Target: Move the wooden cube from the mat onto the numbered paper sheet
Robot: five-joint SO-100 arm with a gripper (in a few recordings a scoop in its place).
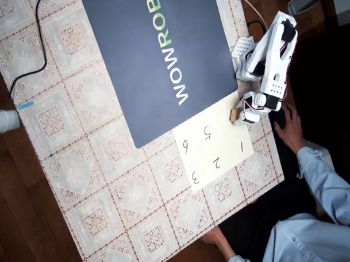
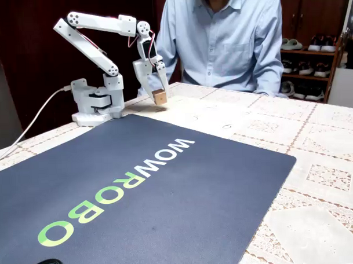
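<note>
the gripper (image 2: 159, 93) is pinching the wooden cube (image 2: 159, 97) just above the numbered paper sheet (image 1: 219, 149), near its edge by the mat (image 1: 155, 57). the cube appears light, rigid and smooth; gripping opposite flat faces is advisable.

A lace tablecloth (image 1: 96, 168) covers the table. Dark wood floor (image 1: 17, 228) lies beneath; a shoe shelf (image 2: 313, 52) stands behind, beside dark wooden cabinets (image 2: 23, 68).

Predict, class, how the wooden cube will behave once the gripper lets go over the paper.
The wooden cube, held in the gripper, looks small and solid, so probably light and stiff. Flat faces suggest it settles rather than rolls on the numbered paper sheet, though it might tumble once.
</note>
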